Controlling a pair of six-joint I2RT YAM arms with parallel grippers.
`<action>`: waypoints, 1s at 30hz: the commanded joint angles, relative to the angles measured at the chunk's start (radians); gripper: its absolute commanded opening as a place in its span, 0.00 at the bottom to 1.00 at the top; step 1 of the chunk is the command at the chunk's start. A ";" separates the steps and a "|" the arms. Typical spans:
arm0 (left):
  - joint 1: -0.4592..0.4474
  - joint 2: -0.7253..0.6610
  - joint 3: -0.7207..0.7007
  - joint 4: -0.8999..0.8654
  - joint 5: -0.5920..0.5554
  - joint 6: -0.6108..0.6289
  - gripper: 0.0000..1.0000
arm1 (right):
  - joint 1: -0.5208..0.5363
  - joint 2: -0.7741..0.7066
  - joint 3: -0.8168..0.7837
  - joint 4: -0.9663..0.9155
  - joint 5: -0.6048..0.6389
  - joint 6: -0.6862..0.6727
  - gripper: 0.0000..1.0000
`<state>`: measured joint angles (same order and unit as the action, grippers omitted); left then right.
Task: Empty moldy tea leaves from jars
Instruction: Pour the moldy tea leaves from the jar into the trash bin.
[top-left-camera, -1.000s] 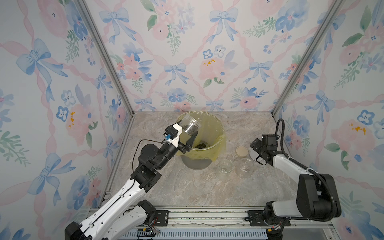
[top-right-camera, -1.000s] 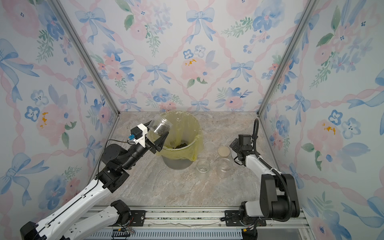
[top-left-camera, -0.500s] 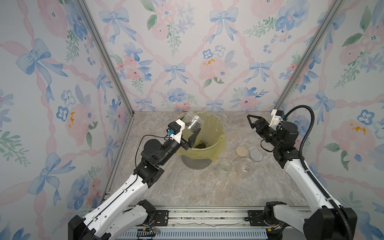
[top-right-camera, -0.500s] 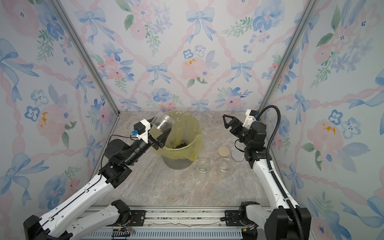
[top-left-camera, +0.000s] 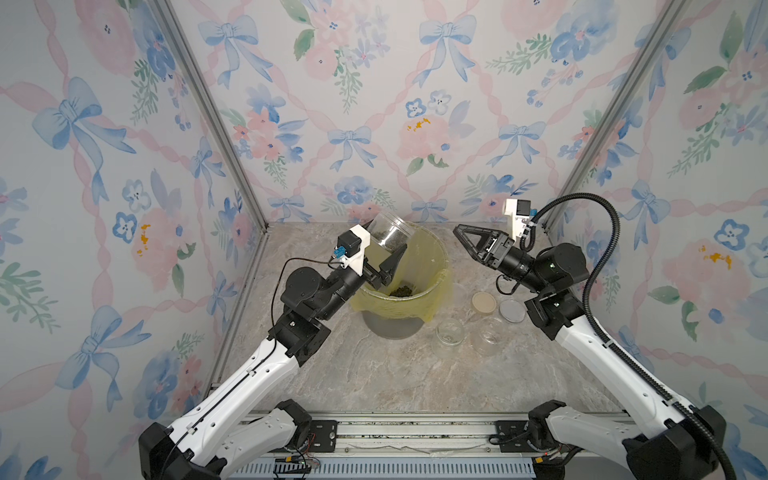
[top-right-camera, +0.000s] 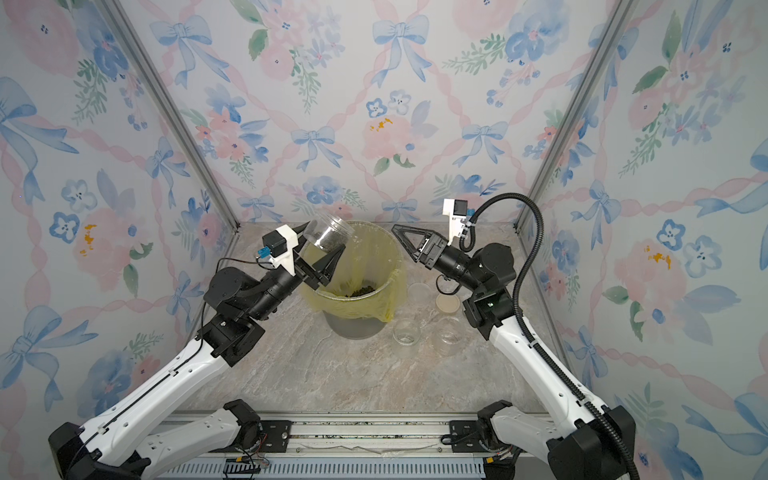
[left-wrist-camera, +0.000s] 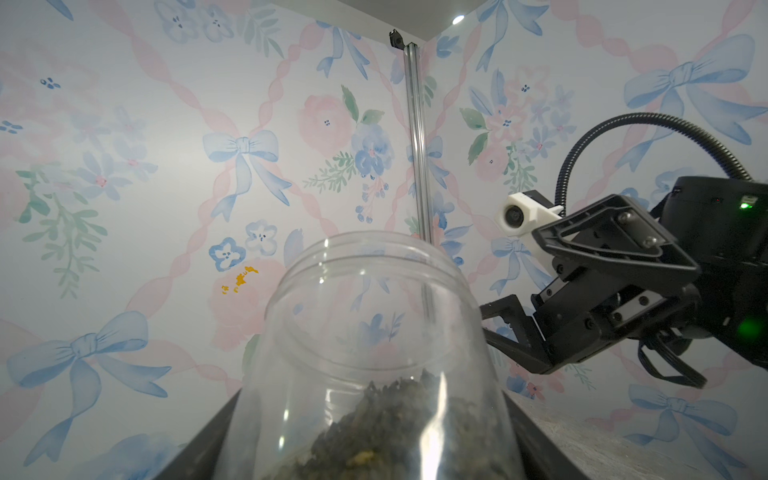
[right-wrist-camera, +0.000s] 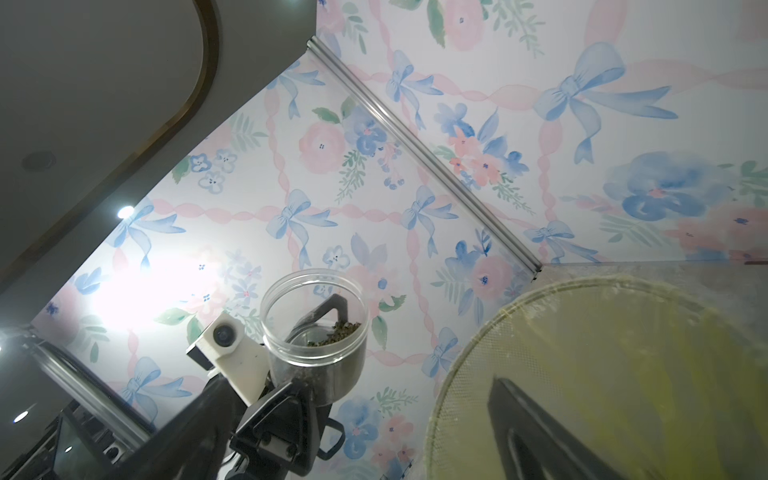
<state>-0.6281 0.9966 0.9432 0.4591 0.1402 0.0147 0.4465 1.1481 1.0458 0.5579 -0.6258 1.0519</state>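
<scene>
Left claw (top-left-camera: 387, 243) clamps jar (right-wrist-camera: 316, 328), leaves (left-wrist-camera: 386, 432) inside, at bin (top-left-camera: 432, 253) rim mid-frame; my right claw (top-left-camera: 461, 235) wide, empty; I judge two jars (top-left-camera: 450, 331) (top-left-camera: 490, 340) lower right emptied.

Both top views: bright, even, diffuse light with no hard shadows. There is only a faint soft shadow on the desk (top-left-camera: 374, 374) at the foot of the bin (top-left-camera: 390, 328). The wallpaper (top-left-camera: 415, 83) pattern looks stretched far from the bin, a wide-angle effect.

Left wrist view: the jar (left-wrist-camera: 374, 353) sits close to the lens, soft-focused and flecked with small highlights. A ceiling lamp (left-wrist-camera: 458, 19) glows high above.

Right wrist view: blown-out white glare on the wall past the jar, on the side away from the bin. The bin rim is blurred.
</scene>
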 joint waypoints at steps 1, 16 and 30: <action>0.007 0.005 0.038 0.043 0.029 -0.031 0.37 | 0.071 0.027 0.081 -0.010 -0.010 -0.068 0.97; -0.012 0.036 0.098 0.037 0.059 -0.039 0.37 | 0.222 0.111 0.209 -0.151 0.040 -0.232 0.96; -0.056 0.058 0.130 0.019 0.069 -0.032 0.38 | 0.235 0.208 0.317 -0.118 0.041 -0.197 0.96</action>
<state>-0.6754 1.0492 1.0340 0.4633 0.1909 -0.0097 0.6704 1.3418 1.3193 0.4103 -0.5915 0.8509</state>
